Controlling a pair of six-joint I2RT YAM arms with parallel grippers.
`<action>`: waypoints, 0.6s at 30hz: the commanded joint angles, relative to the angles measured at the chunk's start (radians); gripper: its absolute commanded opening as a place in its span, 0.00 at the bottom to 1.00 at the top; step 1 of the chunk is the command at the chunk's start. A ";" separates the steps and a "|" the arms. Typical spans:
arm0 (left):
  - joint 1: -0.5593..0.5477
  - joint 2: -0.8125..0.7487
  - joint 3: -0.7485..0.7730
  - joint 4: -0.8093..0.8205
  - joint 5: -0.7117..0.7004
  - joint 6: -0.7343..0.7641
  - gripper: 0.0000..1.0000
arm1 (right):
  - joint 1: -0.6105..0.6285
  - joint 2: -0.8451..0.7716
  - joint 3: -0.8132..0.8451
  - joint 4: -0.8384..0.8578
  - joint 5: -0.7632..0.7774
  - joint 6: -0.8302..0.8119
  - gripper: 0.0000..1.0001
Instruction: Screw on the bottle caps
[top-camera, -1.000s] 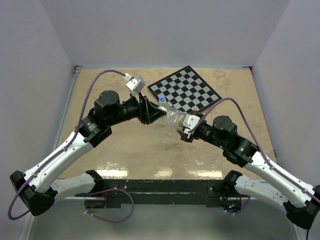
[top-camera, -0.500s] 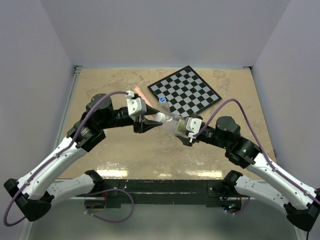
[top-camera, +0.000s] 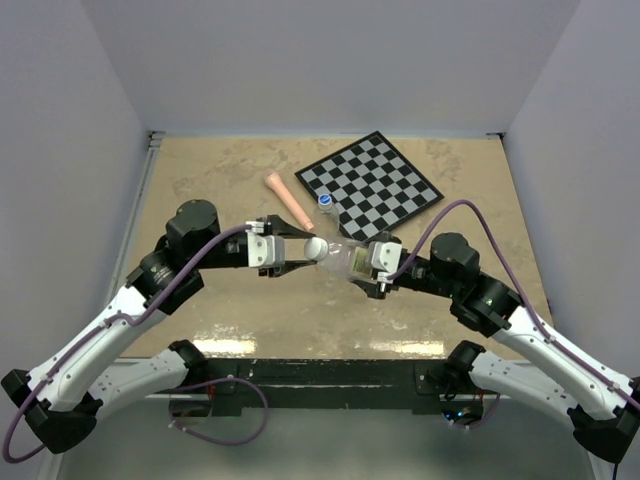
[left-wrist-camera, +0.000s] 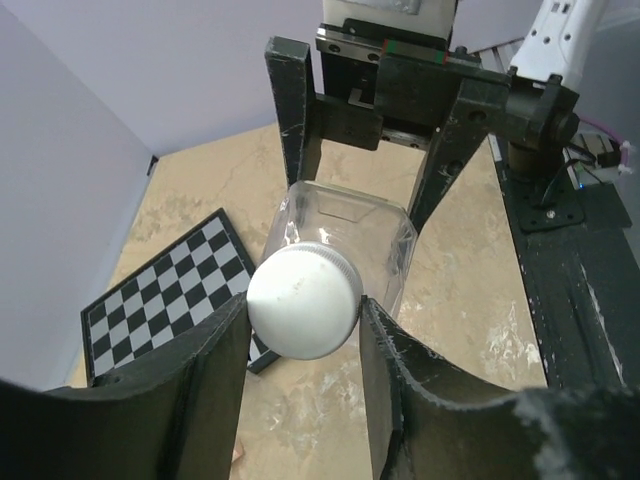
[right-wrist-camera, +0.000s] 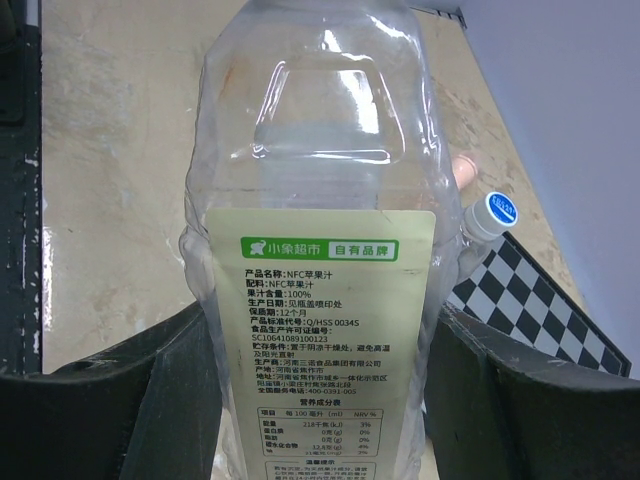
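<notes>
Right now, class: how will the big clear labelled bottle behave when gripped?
The bottle looks empty, so probably light. Its thin clear walls would likely dent under hard pressure. Smooth plastic may slip while the white cap is twisted.

1. The left gripper (left-wrist-camera: 303, 308) presses its dark fingers (left-wrist-camera: 200, 380) against both sides of a plain white round plastic cap (left-wrist-camera: 303, 298).
2. The cap sits at the mouth of a large clear plastic bottle (left-wrist-camera: 345, 235), whose neck points at the camera.
3. The right gripper (left-wrist-camera: 355, 205) clasps the bottle's body between black fingers (left-wrist-camera: 290, 110) from the far side.
4. A black-and-white checkered board (left-wrist-camera: 165, 305) lies flat on the tan marbled table (left-wrist-camera: 470, 300), at left.
</notes>
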 joint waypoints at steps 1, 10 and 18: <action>-0.007 -0.013 -0.040 0.131 -0.078 -0.095 0.62 | 0.019 -0.011 0.056 0.107 -0.001 0.039 0.00; -0.007 -0.056 -0.055 0.251 -0.346 -0.689 0.88 | 0.019 0.010 0.033 0.115 0.262 0.004 0.00; -0.007 -0.021 -0.049 0.288 -0.495 -1.069 0.82 | 0.021 0.038 0.018 0.147 0.371 -0.009 0.00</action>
